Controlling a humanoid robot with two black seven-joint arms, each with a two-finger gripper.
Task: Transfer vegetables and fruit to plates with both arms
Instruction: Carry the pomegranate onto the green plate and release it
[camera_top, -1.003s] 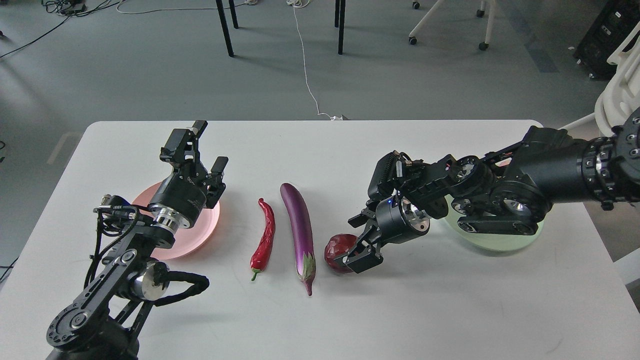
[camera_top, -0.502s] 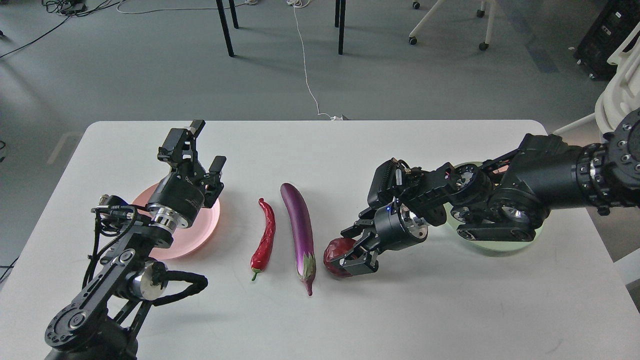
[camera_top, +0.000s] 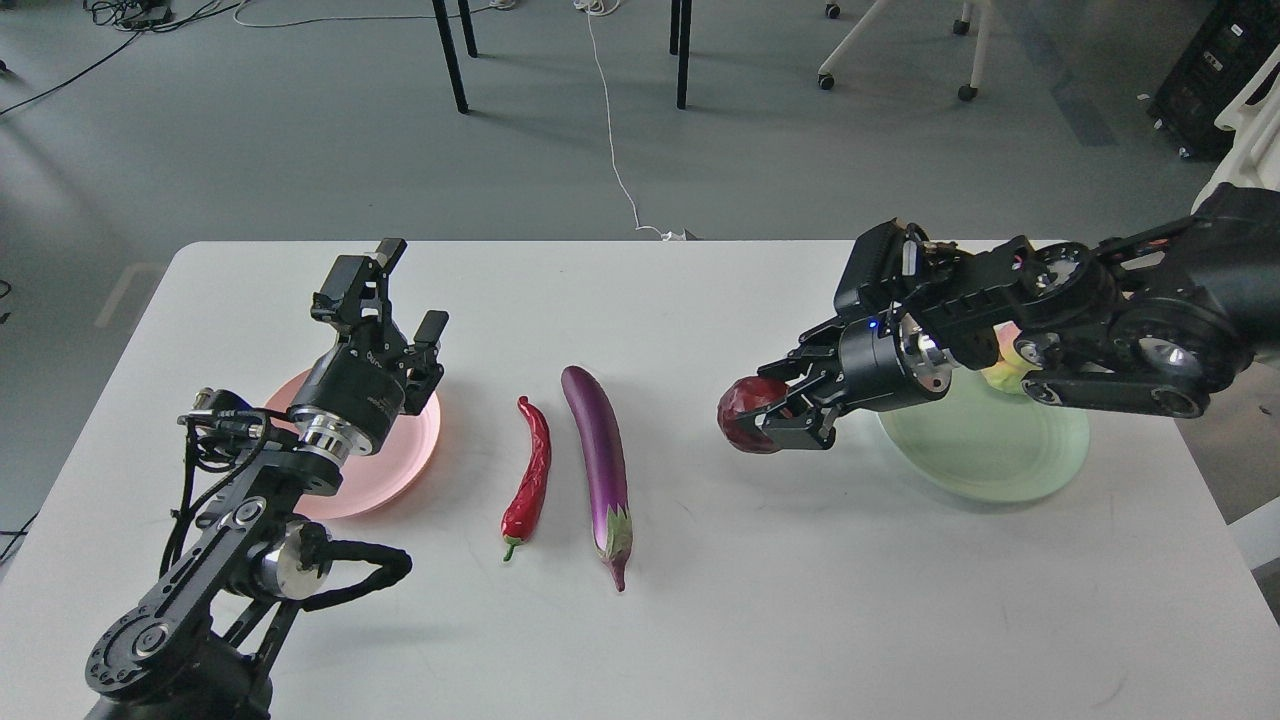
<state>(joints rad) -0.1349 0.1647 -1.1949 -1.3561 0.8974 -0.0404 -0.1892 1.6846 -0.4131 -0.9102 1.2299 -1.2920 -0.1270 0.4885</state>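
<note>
My right gripper (camera_top: 772, 410) is shut on the dark red pomegranate (camera_top: 745, 413) and holds it above the table, left of the pale green plate (camera_top: 985, 448). The yellow-green fruit (camera_top: 1003, 362) lies on that plate, mostly hidden behind my right arm. The purple eggplant (camera_top: 598, 450) and the red chili pepper (camera_top: 530, 476) lie side by side mid-table. My left gripper (camera_top: 395, 290) is open and empty above the far edge of the pink plate (camera_top: 385, 462).
The white table (camera_top: 640, 620) has free room in front and behind the vegetables. Chair and table legs and cables stand on the floor beyond the far edge.
My right gripper closed on the pomegranate, lifted it off the table and carried it up and right toward the green plate. The left arm barely shifted.
</note>
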